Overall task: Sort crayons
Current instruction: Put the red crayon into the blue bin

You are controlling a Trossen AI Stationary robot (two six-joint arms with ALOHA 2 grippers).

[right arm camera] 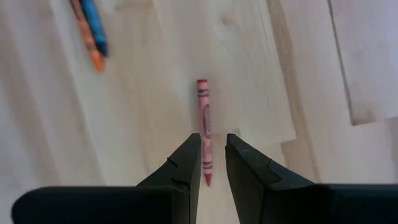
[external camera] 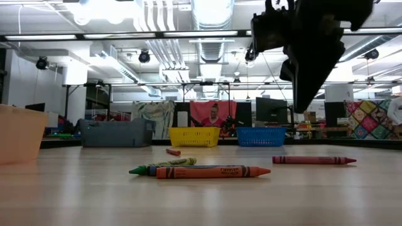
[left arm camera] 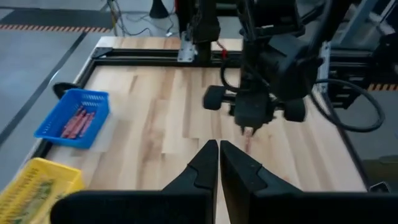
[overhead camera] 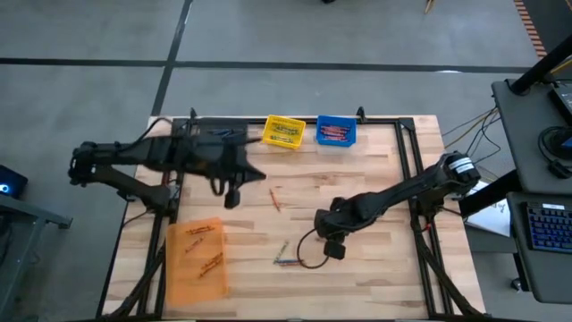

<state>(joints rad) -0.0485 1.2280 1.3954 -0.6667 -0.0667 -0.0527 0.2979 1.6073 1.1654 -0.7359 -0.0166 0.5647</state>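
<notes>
we see the right gripper (right arm camera: 212, 163) hanging above the bench (overhead camera: 375, 179) toward its right half, fingers pointing down and parted by a narrow gap. a red crayon (right arm camera: 204, 130) lies flat on the wood straight below that gap, one end between the two fingertips and the rest running out ahead of them; whether the fingers touch it we cannot tell. in the low view the same red crayon (external camera: 313, 161) lies on the surface with the dark gripper (external camera: 308, 94) raised above it.

a small bunch of other crayons (overhead camera: 288, 258) lies near the front edge of the bench, just left of the right gripper (overhead camera: 333, 249); in the low view an orange crayon (external camera: 212, 172) and a green crayon (external camera: 162, 166) lie side by side there. one more small crayon (overhead camera: 276, 199) lies alone near the middle of the bench.

the left gripper (left arm camera: 218, 163) hangs over the left half of the bench, its fingers pressed together and holding nothing.

an orange bin (overhead camera: 197, 259) with a few crayons sits at the front left corner. a yellow bin (overhead camera: 284, 132) and a blue bin (overhead camera: 336, 131) stand side by side at the back edge, each with crayons inside.
</notes>
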